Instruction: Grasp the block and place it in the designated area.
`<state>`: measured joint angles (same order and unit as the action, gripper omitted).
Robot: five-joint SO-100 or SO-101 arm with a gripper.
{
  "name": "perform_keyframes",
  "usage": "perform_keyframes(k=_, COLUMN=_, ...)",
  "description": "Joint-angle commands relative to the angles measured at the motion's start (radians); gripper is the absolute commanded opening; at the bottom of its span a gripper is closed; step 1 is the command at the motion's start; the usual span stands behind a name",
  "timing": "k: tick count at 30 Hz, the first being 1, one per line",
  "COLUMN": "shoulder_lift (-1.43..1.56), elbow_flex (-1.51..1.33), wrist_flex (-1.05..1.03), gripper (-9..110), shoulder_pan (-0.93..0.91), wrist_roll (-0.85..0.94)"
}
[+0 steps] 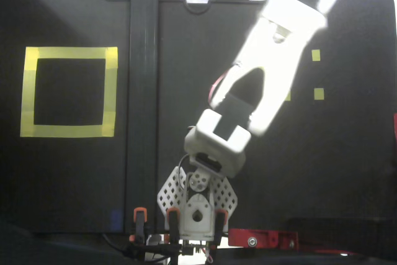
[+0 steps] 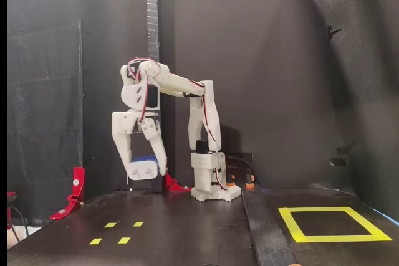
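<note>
Gripper (image 2: 144,169) pinching block (image 2: 143,161), high above desk (image 2: 187,235), near small yellow squares (image 2: 116,232). Risk: long carry to taped square (image 2: 330,223) at opposite desk edge; loose hold could drop block.

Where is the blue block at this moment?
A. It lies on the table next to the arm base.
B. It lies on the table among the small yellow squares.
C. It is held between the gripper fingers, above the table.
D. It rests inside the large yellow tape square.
C: in the fixed view from the side, the block sits between the fingers of the gripper, clearly above the table and far from the yellow tape square.
</note>
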<state>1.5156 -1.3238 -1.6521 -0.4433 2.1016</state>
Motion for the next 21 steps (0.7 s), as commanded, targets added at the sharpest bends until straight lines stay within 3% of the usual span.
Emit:
perform_keyframes(k=1, shoulder_lift=0.041, elbow_flex=0.009, wrist_flex=0.006, gripper=17, shoulder_pan=0.077, wrist_roll=-0.072)
perform_keyframes(k=21, shoulder_lift=0.011, elbow_flex=-0.035, wrist_flex=0.043, gripper=17, shoulder_pan=0.742, wrist_roll=-0.742)
